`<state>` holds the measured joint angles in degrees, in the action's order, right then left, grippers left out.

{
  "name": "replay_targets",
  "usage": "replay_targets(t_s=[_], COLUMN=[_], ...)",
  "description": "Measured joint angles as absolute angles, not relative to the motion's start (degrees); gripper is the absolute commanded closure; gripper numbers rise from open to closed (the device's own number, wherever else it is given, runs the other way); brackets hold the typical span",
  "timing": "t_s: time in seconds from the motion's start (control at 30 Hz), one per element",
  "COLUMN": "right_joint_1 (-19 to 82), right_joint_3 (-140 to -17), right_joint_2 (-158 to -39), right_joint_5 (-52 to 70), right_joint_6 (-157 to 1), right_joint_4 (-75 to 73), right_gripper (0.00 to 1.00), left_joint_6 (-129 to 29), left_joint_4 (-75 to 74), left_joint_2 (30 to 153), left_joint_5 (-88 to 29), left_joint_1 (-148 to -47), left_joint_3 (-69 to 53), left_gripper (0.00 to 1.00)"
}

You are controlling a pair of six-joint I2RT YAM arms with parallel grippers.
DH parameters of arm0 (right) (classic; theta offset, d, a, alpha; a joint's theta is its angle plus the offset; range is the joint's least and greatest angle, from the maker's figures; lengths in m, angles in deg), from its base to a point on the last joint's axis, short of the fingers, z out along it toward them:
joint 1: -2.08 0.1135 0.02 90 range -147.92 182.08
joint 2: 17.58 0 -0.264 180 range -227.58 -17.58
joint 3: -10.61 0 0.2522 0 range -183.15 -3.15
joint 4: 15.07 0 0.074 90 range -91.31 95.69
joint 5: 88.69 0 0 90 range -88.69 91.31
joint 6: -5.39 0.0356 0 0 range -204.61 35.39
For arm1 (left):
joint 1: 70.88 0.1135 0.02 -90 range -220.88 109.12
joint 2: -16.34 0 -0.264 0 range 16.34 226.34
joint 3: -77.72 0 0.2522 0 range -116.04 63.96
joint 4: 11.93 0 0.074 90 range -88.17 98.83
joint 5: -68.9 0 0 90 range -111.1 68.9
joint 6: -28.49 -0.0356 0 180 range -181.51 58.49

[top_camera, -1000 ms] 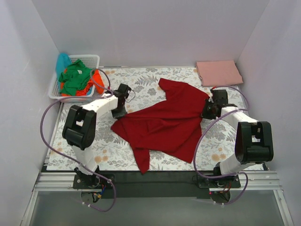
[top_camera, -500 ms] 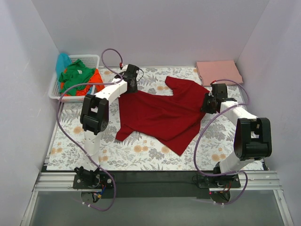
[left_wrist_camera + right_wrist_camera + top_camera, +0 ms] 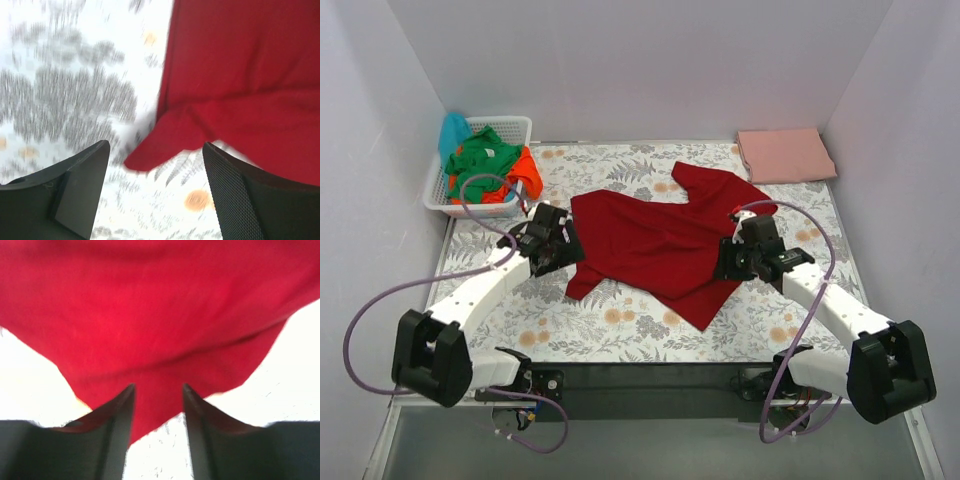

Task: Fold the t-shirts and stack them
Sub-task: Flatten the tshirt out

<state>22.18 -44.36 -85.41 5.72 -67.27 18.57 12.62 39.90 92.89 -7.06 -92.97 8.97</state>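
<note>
Both arms have drawn back toward the near edge since half a second ago, when they were stretched out to the far side of the bench; the dark red t-shirt (image 3: 655,240) lies much as it did then.

The bench (image 3: 620,330) is covered in a floral print. The dark red t-shirt lies loosely spread and unfolded across its middle, with one part reaching toward the far right and two corners pointing toward the near edge. The left arm (image 3: 480,290) lies low and slants in to the shirt's left edge. The right arm (image 3: 830,305) slants in to its right edge.

A white lattice basket (image 3: 510,122) stands at the far left corner. It holds a crumpled green t-shirt (image 3: 480,160) on top, an orange t-shirt (image 3: 527,172) at its right side, and a turquoise t-shirt (image 3: 453,130) hanging over its far left rim. A salmon pink t-shirt (image 3: 785,153) lies folded flat at the far right corner, near the red shirt's sleeve but apart from it.

The left fingers (image 3: 80,190) stand wide apart with nothing held. A folded corner of the red hem lies on the bench below the gap. The right fingers (image 3: 112,435) are also apart, above the shirt's edge. That view is blurred, so it is unclear whether they touch the cloth, but they do not seem to pinch it.
</note>
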Motion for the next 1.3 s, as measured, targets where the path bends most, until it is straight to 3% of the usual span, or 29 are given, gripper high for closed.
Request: replay_targets(t_s=[0.23, 0.33, 0.4, 0.83, 1.0, 1.3], right_joint_1=[29.2, 29.1, 28.1, 14.2, 10.0, -1.0], right_joint_3=[-39.8, -38.9, -37.6, -31.5, -30.5, -28.8], right_joint_2=[-86.9, -88.7, -89.5, -85.8, -84.7, -83.1], right_joint_5=[7.1, 6.4, 5.7, 11.1, 12.7, 14.4], right_joint_6=[-66.5, -66.3, -65.5, -62.7, -62.0, -60.3], right_joint_4=[20.9, 20.4, 20.3, 16.6, 16.6, 16.8], right_gripper=[0.64, 0.77, 0.79, 0.79, 0.82, 0.85], left_joint_6=[16.7, 17.1, 17.2, 17.3, 17.3, 16.4], left_joint_4=[41.9, 41.2, 40.5, 32.2, 30.2, 30.5], left_joint_2=[83.5, 84.4, 85.9, 105.5, 116.5, 124.6], left_joint_5=[-11.3, -11.7, -11.9, -16.0, -16.0, -14.4], left_joint_1=[-93.0, -93.0, -93.0, -93.0, -93.0, -90.7], left_joint_3=[19.2, 19.0, 18.1, 8.0, 3.9, -5.8], left_gripper=[0.26, 0.30, 0.35, 0.78, 0.81, 0.84])
